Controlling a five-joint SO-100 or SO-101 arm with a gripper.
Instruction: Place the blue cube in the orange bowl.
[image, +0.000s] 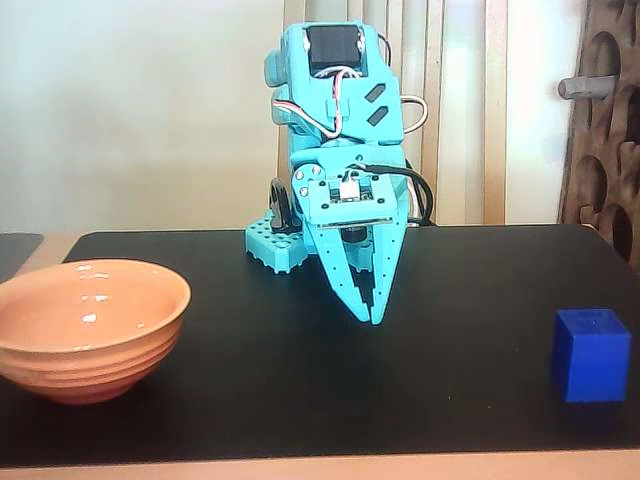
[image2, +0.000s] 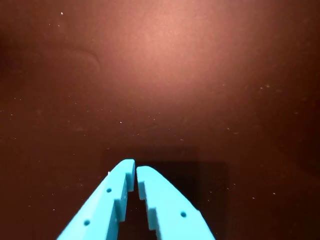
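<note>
Pointing down at the black counter (image: 300, 370), the turquoise pincer (image: 372, 312) hangs near the middle of the fixed view, its tips pressed together and holding nothing. The wrist view shows the same: the two fingers (image2: 165, 197) meet at their tips (image2: 135, 167), with only a thin slit between them further back, and beneath them lies bare dark surface, tinted reddish-brown in that camera. Whether the tips touch the counter or sit just above it cannot be told.

The arm (image: 335, 90) rises behind the pincer, folded over itself, with wires looping across its upper part and its base (image: 275, 245) set on the counter at the back.

The blue cube (image: 591, 354) sits on the counter at the far right of the fixed view, near the front edge, well apart from the pincer. The orange bowl (image: 85, 330) stands upright at the far left, also toward the front, partly cut off by the frame edge; its inside looks empty. Cube and bowl lie on opposite sides of the pincer, well apart from each other. Neither shows in the wrist view.
</note>
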